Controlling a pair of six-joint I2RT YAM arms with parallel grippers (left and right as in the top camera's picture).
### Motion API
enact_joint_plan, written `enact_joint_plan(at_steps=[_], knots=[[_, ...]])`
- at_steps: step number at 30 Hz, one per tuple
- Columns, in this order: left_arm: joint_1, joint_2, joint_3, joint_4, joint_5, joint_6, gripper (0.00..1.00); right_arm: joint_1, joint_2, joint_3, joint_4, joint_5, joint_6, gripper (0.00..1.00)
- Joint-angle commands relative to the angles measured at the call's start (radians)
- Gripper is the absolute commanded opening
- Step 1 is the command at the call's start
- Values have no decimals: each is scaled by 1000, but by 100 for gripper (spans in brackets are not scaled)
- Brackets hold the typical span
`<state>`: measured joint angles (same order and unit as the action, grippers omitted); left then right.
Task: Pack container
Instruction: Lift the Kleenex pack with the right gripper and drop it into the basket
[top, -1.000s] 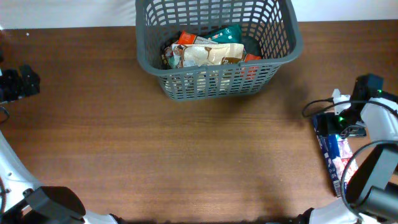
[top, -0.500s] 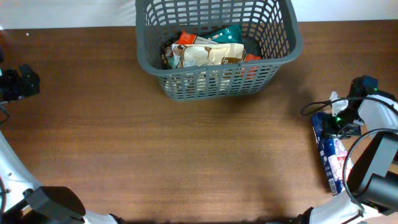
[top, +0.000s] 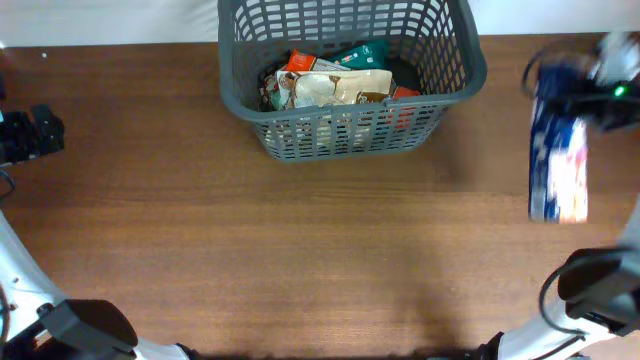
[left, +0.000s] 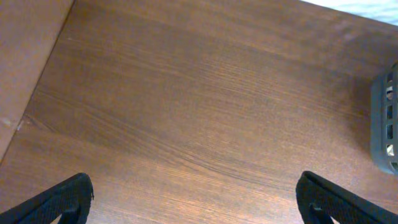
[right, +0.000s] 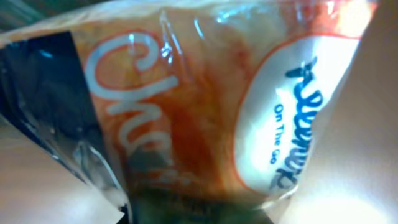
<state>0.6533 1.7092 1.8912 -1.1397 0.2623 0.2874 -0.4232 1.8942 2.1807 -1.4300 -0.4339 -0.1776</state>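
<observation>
At the far left of the bench (top: 300, 260) the left end effector (top: 32, 133) is held high above the bench at the edge. Its fingers are spread wide with nothing between them, and the left wrist view shows only bare wood between the two dark fingertips (left: 68, 198).

The container (top: 350, 128) stands at the middle of the far edge, upright on the bench and well apart from both arms. Several snack packets (top: 335, 85) lie heaped inside it, in cream, green and orange.

At the far right the right end effector (top: 575, 88) is badly blurred, but it appears to pinch the top of a long packet (top: 558, 165), which hangs down clear of the bench, to the right of the container. The right wrist view is filled by this packet (right: 205, 112): glossy orange, white and dark blue film, with "On The Go" printed on it.
</observation>
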Motion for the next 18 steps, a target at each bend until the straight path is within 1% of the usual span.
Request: enact_joint_plan(at_steps=[1, 3, 6, 9, 11, 15, 18], knots=[[2, -2, -3, -1, 11, -10, 99, 14, -27, 299, -21, -338, 64, 4], [2, -2, -3, -1, 11, -10, 99, 53, -27, 467, -8, -371, 64, 4], [2, -2, -3, -1, 11, -10, 99, 138, -27, 643, 29, -368, 50, 4], [2, -2, -3, -1, 11, -10, 99, 275, -27, 753, 67, -367, -65, 4], [2, -2, -3, -1, 11, -10, 99, 375, -27, 768, 76, -344, -159, 4], [2, -2, -3, -1, 11, -10, 99, 558, -2, 742, 76, -182, -292, 4], [2, -2, -3, -1, 11, -10, 99, 666, 43, 695, 77, -42, -464, 4]])
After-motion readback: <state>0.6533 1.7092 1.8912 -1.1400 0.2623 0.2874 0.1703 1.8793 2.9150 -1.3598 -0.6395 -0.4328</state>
